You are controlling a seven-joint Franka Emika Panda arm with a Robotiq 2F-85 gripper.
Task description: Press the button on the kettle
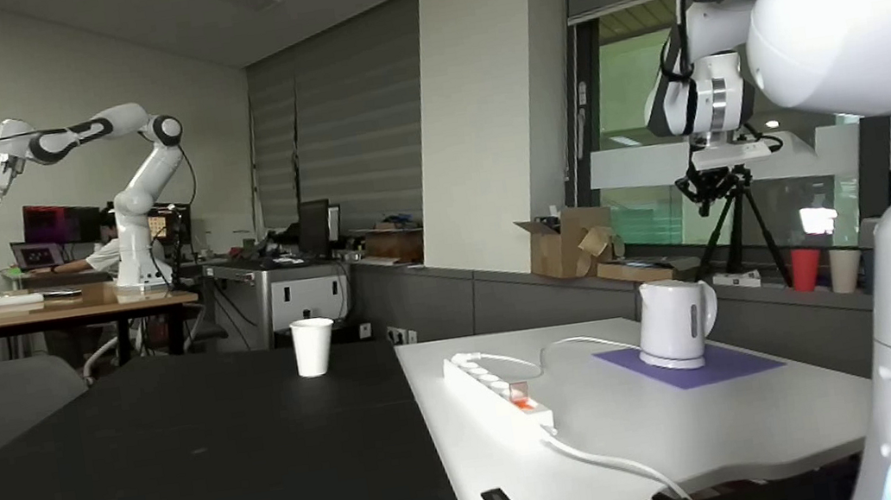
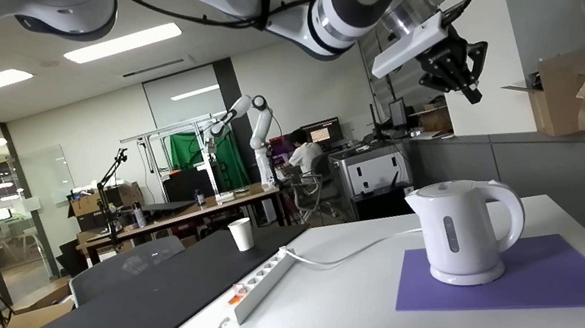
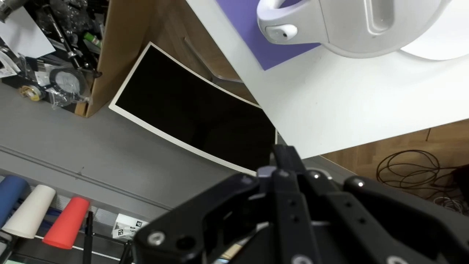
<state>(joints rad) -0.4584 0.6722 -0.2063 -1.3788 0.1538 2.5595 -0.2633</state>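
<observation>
The white kettle [image 1: 669,323] stands upright on a purple mat [image 1: 732,367] in both exterior views, with its looped handle [image 2: 514,216] on one side. The kettle also shows in the wrist view [image 3: 351,29], cut off at the top edge. There a small button [image 3: 281,33] with a dark dot shows on its handle. My gripper [image 3: 287,156] has its fingertips together with nothing seen between them. In an exterior view the gripper [image 2: 473,94] hangs in the air above the kettle's level, apart from it. It also shows high up in an exterior view [image 1: 703,205].
A white power strip [image 1: 496,395] with a cable lies on the white table [image 2: 338,314]. A white paper cup [image 1: 313,347] stands on the black table [image 1: 207,475]. A dark-screened monitor [image 3: 198,113] stands beyond the white table's edge. A cardboard box [image 2: 573,86] is near the wall.
</observation>
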